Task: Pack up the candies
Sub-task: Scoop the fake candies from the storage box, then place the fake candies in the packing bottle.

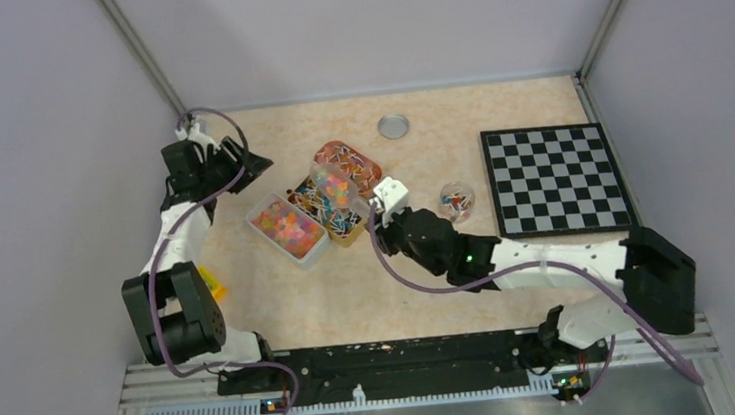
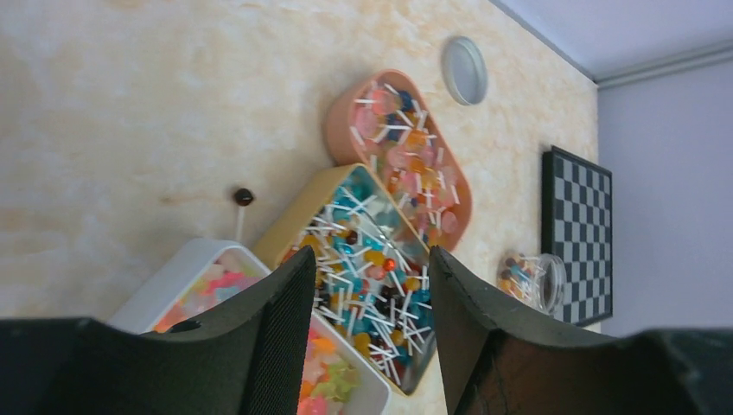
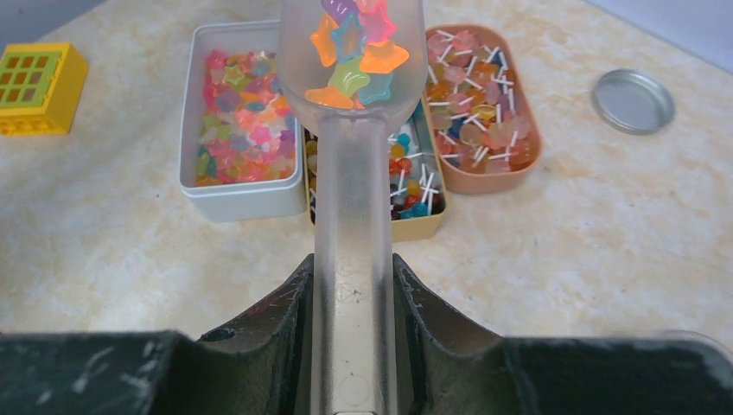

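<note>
The candies (image 3: pixel 238 112) I see are star-shaped gummies in mixed pink, orange, yellow and green, filling a white tray (image 1: pixel 319 252). My right gripper (image 3: pixel 353 277) is shut on the handle of a clear plastic scoop (image 3: pixel 353 216). The scoop's bowl holds a few star candies (image 3: pixel 354 52) and hangs above the trays (image 1: pixel 334 192). My left gripper (image 2: pixel 372 259) is open with nothing between its fingers. It hovers at the far left (image 1: pixel 249 166), above and beside the white tray (image 2: pixel 186 268).
A tan tray (image 3: pixel 415 226) and an orange oval tray (image 3: pixel 484 177) hold lollipops beside the white one. A small clear jar (image 1: pixel 457 200) with lollipops stands by a chessboard (image 1: pixel 557 179). A round lid (image 1: pixel 394 126) lies at the back, a yellow block (image 1: pixel 211 281) at left. A loose lollipop (image 2: pixel 243 197) lies on the table.
</note>
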You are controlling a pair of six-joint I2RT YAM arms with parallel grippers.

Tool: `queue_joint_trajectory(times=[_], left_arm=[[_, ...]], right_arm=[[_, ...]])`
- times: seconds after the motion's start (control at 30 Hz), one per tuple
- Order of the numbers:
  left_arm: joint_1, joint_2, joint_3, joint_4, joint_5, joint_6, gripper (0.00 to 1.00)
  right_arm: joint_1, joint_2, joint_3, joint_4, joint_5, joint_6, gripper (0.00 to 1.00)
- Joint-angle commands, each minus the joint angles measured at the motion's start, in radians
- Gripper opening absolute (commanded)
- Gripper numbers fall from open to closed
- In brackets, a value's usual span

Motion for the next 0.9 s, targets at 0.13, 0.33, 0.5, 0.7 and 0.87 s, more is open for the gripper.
queue_joint_trajectory(times=[0.13, 0.33, 0.5, 0.7, 0.87], left_arm=[[-0.142, -0.181, -0.014, 0.028, -0.017, 0.058, 0.59], [-0.233, -0.293, -0.103, 0.074, -0.014, 0.071, 0.98], [-0.291, -0.334, -0.103, 0.025, -0.022, 0.129, 0.99], [-0.359, -0.332, -0.128, 0.009, 0.009, 0.175, 0.99], [-0.384, -0.323, -0.129, -0.021, 0.013, 0.196, 0.99]], right_arm=[[-0.002, -0.228, -0.064, -0.045, 0.137, 0.004, 0.0], [-0.001, -0.329, -0.078, -0.22, 0.214, 0.085, 0.0], [-0.002, -0.384, -0.077, -0.406, 0.308, 0.164, 0.0], [-0.003, -0.423, -0.018, -0.712, 0.43, 0.369, 0.0], [-0.006, -0.446, 0.004, -0.866, 0.463, 0.479, 0.0]])
